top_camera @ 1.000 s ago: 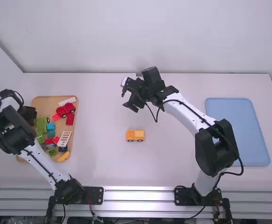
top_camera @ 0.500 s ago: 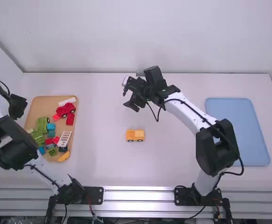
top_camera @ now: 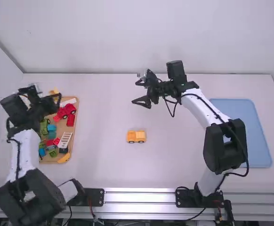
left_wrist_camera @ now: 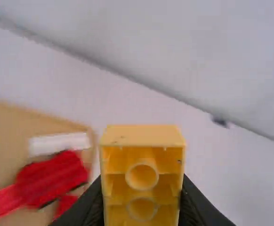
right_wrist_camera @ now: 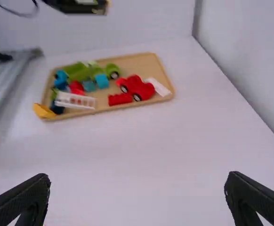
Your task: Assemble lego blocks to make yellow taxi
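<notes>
Near the middle of the table, straight to the yellow vehicle: stands upright on dark wheels, well apart from both arms. Now up to the left pincer, over the far end of the wooden tray: grips a hollow yellow block, fingers closed on either side, round sockets on show. Across to the right pincer: hangs beyond the vehicle, fingers spread wide, with nothing between.

Back to the tray, and quite a crowd: holds a red car, with a white block just beside and a red block close by. Further along, packs in green pieces, a teal block, a white ladder-like piece and a curved yellow piece. Out on the far right, past the right arm, on to the blue tray: lies flat.
</notes>
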`<state>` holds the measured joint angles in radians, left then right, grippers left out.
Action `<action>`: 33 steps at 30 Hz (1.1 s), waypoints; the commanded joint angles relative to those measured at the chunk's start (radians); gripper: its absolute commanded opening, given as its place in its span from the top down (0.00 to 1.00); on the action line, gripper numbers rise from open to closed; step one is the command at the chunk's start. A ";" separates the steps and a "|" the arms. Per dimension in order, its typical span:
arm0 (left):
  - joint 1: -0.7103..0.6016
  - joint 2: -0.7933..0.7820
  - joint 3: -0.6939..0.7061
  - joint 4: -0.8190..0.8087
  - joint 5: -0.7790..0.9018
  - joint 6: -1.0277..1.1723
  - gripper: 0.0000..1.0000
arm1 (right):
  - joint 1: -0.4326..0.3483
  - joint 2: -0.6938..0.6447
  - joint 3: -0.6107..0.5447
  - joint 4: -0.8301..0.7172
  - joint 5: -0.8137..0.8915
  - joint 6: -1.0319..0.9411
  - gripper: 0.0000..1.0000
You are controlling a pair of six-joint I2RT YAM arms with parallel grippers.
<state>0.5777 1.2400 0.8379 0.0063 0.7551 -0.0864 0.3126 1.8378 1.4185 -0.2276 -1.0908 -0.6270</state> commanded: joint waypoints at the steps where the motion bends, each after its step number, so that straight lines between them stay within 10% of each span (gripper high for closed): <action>1: -0.105 -0.048 -0.093 0.112 0.207 0.062 0.86 | 0.006 -0.026 -0.007 0.003 -0.219 0.037 0.01; 12: -0.565 0.045 -0.233 0.678 0.353 0.161 0.92 | 0.019 -0.026 -0.007 -0.044 -0.362 0.080 0.00; 33: -0.696 0.343 -0.113 1.044 0.517 -0.053 0.94 | 0.002 -0.026 -0.007 -0.119 -0.404 -0.111 0.21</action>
<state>-0.1127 1.5837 0.7086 1.0386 1.2541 -0.1291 0.3126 1.8374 1.4181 -0.3485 -1.4982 -0.7330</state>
